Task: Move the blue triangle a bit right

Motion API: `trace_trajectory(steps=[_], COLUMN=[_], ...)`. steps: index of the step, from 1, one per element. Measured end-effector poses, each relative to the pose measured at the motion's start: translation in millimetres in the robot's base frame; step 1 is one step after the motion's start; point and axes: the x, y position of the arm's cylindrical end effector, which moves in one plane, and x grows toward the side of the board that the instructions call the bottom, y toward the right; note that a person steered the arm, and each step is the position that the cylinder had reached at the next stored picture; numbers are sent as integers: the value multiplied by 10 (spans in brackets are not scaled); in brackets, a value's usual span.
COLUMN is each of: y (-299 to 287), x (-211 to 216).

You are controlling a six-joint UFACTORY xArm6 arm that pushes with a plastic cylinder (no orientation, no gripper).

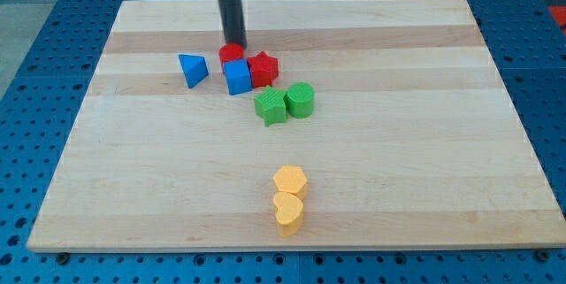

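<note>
The blue triangle (193, 70) lies on the wooden board (398, 169) at the upper left of the block group. My tip (234, 43) stands just above the red round block (231, 53), up and to the right of the triangle, apart from it. A blue cube (237, 78) sits to the triangle's right with a small gap between them.
A red star (263, 69) touches the blue cube's right side. A green star (271, 106) and a green cylinder (300, 100) lie below them. Two yellow blocks (289, 180), (288, 211) lie near the view's bottom.
</note>
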Motion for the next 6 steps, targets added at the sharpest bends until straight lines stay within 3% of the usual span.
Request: trace_trajectory(steps=[1,3,6], y=[27,60,-1112], x=[248,138,261])
